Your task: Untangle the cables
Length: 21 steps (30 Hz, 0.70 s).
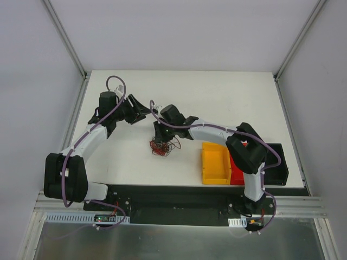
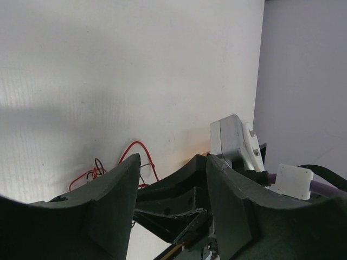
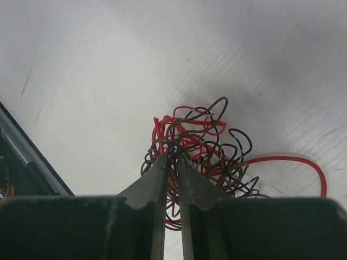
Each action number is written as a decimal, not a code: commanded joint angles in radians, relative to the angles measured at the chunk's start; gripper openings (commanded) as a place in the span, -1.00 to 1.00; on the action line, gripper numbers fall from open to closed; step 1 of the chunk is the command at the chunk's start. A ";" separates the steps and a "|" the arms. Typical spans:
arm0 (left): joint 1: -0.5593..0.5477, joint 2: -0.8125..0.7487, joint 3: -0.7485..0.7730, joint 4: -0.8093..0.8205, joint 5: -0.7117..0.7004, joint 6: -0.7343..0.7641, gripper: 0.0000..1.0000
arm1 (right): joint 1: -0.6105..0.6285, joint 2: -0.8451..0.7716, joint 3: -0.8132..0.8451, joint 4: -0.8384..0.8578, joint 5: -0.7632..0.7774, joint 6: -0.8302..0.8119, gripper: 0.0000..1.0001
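Glossy thin cables (image 3: 198, 143), matt white table (image 3: 108, 65)

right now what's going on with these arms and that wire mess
A small tangle of red, brown and black cables lies on the white table. The right tool is down at the tangle, its fingers nearly together among the strands. The left tool stands open, apart from it, holding nothing.
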 commanded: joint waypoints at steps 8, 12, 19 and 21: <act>0.013 -0.037 0.056 0.050 0.107 0.049 -0.27 | -0.015 -0.157 -0.030 0.019 -0.012 0.006 -0.99; 0.005 -0.081 0.067 0.074 0.144 0.105 -0.18 | -0.067 -0.202 -0.086 0.101 -0.123 0.088 -0.99; -0.078 -0.202 0.058 0.021 0.035 0.195 0.06 | -0.115 -0.213 -0.174 0.283 -0.251 0.246 -0.99; -0.087 -0.245 0.009 0.022 0.043 0.172 0.12 | -0.115 -0.223 -0.197 0.324 -0.265 0.270 -0.99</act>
